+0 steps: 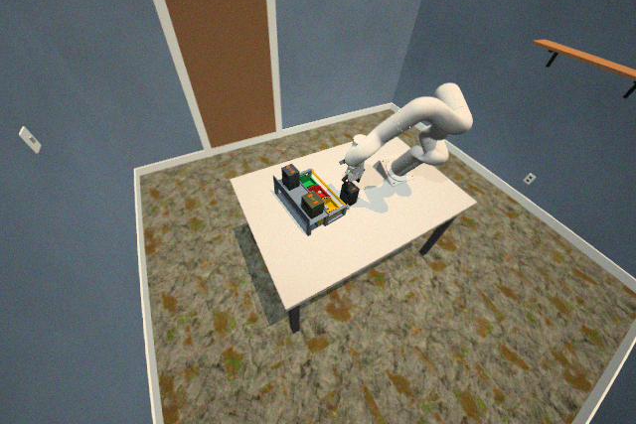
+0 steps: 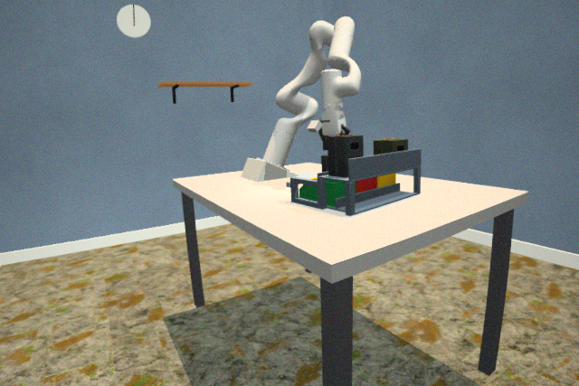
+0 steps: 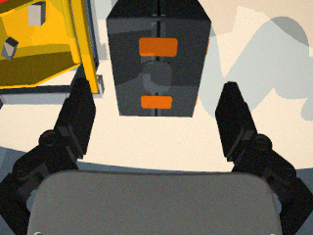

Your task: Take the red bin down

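Observation:
The red bin (image 1: 316,190) (image 2: 365,184) sits in the grey shelf (image 1: 298,198) (image 2: 384,164) between the green bin (image 1: 308,182) (image 2: 336,190) and the yellow bin (image 1: 330,204) (image 2: 387,180) (image 3: 56,29). Grey parts show in the yellow bin in the wrist view; the red bin's contents are too small to make out. My gripper (image 1: 352,181) (image 3: 156,94) is open and empty, pointing down above a black box (image 1: 350,194) (image 3: 132,78) with orange marks. That box stands on the table top, just outside the bins' side of the shelf. In the exterior view the fingertips are hidden.
A second black box (image 1: 290,178) (image 2: 346,153) and an olive box (image 1: 312,205) (image 2: 392,145) stand on top of the shelf. A yellow rail (image 1: 327,185) (image 3: 87,54) runs along the shelf's side nearest the arm. The table (image 1: 359,249) (image 2: 261,218) carries everything.

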Controlling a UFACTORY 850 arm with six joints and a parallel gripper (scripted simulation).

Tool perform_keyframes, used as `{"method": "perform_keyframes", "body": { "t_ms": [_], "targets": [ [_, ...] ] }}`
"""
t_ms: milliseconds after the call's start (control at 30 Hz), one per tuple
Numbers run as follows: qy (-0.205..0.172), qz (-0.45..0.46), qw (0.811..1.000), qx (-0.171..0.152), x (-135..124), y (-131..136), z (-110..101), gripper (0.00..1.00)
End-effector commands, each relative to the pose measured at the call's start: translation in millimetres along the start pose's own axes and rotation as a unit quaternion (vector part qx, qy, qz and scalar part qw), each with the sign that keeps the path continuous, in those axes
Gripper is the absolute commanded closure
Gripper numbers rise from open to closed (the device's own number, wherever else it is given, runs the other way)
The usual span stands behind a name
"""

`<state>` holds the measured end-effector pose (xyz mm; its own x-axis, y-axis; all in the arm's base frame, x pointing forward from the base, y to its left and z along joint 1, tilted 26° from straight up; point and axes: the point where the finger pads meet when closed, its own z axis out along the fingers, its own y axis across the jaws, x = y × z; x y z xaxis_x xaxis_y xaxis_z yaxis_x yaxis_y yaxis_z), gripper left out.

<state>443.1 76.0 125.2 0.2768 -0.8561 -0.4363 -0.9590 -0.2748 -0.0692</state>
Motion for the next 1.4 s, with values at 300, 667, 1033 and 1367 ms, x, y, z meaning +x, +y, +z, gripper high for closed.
{"method": "perform_keyframes", "body": {
  "t_ms": [300, 667, 1033, 1367],
  "targets": [
    [0.0, 0.0, 1.0, 0.0, 41, -29, -1, 0.0],
    [0.0, 0.0, 1.0, 0.0, 41, -29, -1, 0.0],
    [0.0, 0.0, 1.0, 0.0, 86, -59, -1, 0.0],
    [0.0, 0.0, 1.0, 0.0, 120, -82, -1, 0.0]
  ]
}}
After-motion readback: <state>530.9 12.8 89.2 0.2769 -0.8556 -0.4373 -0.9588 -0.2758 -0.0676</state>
